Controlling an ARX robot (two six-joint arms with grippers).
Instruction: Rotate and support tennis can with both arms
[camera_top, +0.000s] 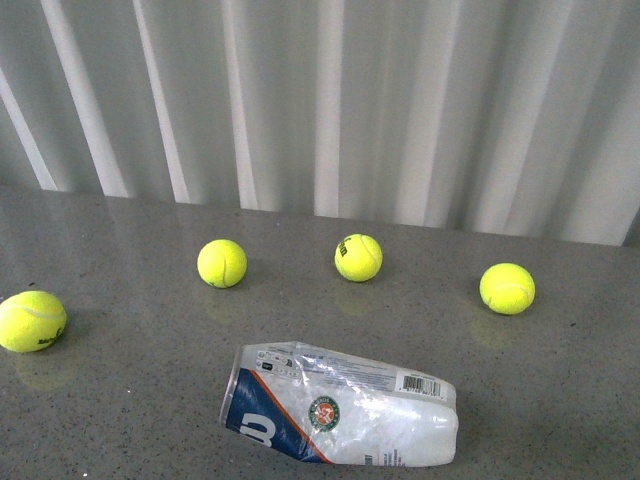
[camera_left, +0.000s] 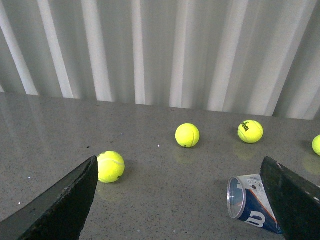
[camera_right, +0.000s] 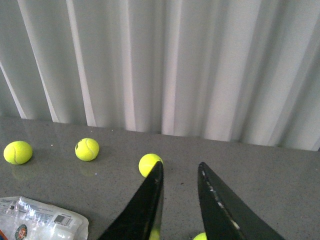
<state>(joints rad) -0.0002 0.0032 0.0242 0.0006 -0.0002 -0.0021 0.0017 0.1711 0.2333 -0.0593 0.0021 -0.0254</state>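
Note:
The tennis can (camera_top: 340, 407) lies on its side near the front of the grey table, dented, open rim to the left and white crumpled end to the right. Neither arm shows in the front view. In the left wrist view the can's open mouth (camera_left: 241, 198) sits just inside the right-hand finger; my left gripper (camera_left: 180, 165) is open wide and holds nothing. In the right wrist view the can's crumpled end (camera_right: 42, 220) lies well off to the side of my right gripper (camera_right: 180, 164), which is open with a narrow gap and part of a yellow ball low between its fingers.
Several yellow tennis balls lie loose on the grey table (camera_top: 560, 380): one at the far left (camera_top: 32, 321), and three in a row behind the can (camera_top: 222, 263), (camera_top: 358, 258), (camera_top: 507, 288). A white pleated curtain (camera_top: 330, 100) closes off the back edge.

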